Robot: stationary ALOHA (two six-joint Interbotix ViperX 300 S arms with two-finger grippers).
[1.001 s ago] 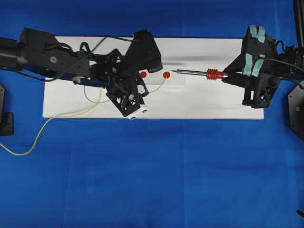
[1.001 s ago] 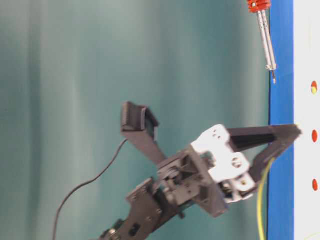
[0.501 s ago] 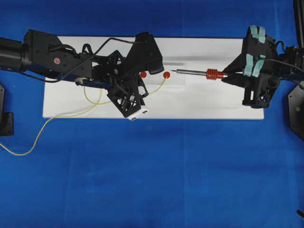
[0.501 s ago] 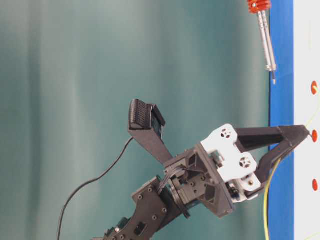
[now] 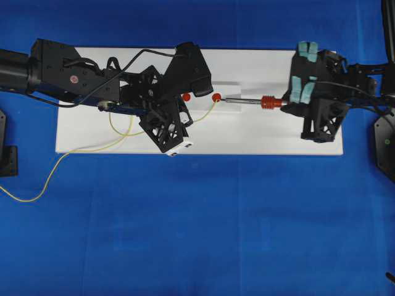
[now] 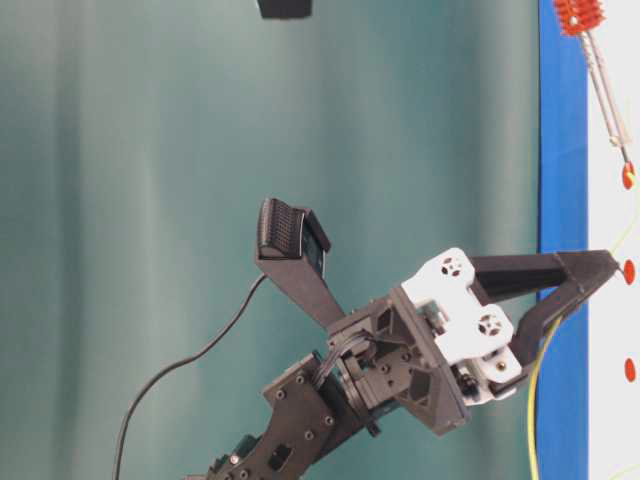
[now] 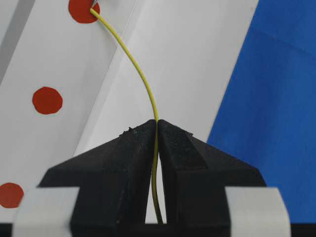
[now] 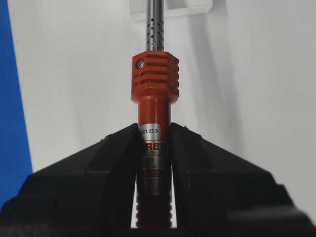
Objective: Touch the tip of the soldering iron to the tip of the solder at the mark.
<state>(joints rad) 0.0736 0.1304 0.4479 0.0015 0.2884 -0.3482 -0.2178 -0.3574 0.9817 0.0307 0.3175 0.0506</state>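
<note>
The soldering iron (image 5: 253, 101), with its red ribbed collar (image 8: 154, 76), slants down to the white board (image 5: 259, 132). My right gripper (image 5: 286, 105) is shut on its red handle (image 8: 154, 131). The shaft points left, and its dark tip reaches a red mark (image 5: 216, 97). My left gripper (image 5: 187, 121) is shut on the thin yellow solder (image 7: 140, 74), fingertips above the board. The solder's free end curves onto that same mark (image 7: 83, 10). In the table-level view the iron's tip (image 6: 624, 160) sits at the mark (image 6: 627, 178) beside the solder's end. Tip and solder appear to meet there.
More red marks dot the board (image 5: 186, 97) (image 7: 47, 100). The solder's slack (image 5: 74, 151) loops off the board's left front onto the blue cloth (image 5: 203, 228). The left wrist camera housing (image 5: 192, 65) overhangs the board's back edge.
My right gripper has moved left and down with the iron, bringing its tip from a short gap away onto the mark. The left gripper shifted slightly a second ago, then held still.
</note>
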